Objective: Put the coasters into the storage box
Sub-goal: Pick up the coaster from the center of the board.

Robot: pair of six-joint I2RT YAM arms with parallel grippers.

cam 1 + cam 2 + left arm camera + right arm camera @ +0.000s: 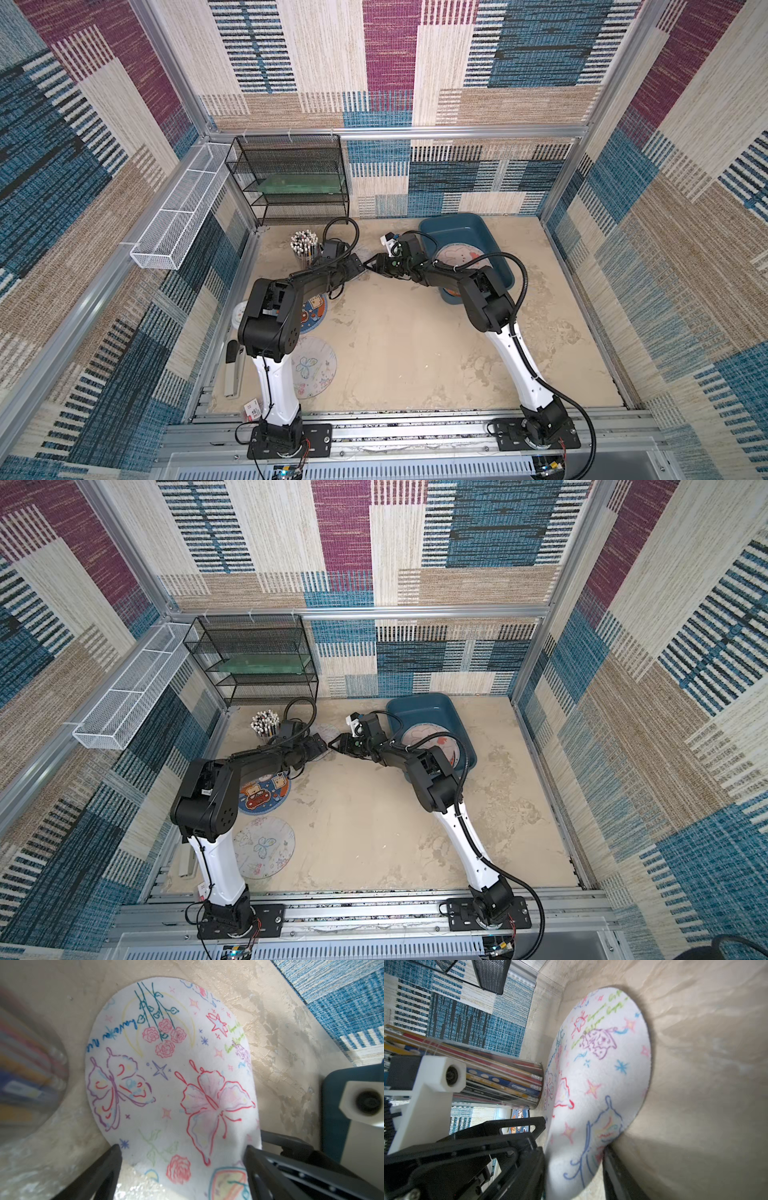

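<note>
Butterfly coaster (170,1076) flat on bench (415,340) between pencil cup (305,247) and box (478,232); left hand (182,1159) spread over near edge, right hand (575,1157) straddling opposite raised edge, grip uncertain; box nearer right arm.

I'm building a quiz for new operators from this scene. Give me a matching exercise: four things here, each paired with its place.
Things:
1. dark blue car coaster
2. pale rabbit coaster
3. pencil cup
4. green board

Places:
A. on a shelf of the black wire rack
B. inside the storage box
C. on the table under the left arm
D. standing before the rack

Pairs: 1-C, 2-B, 3-D, 4-A
</note>
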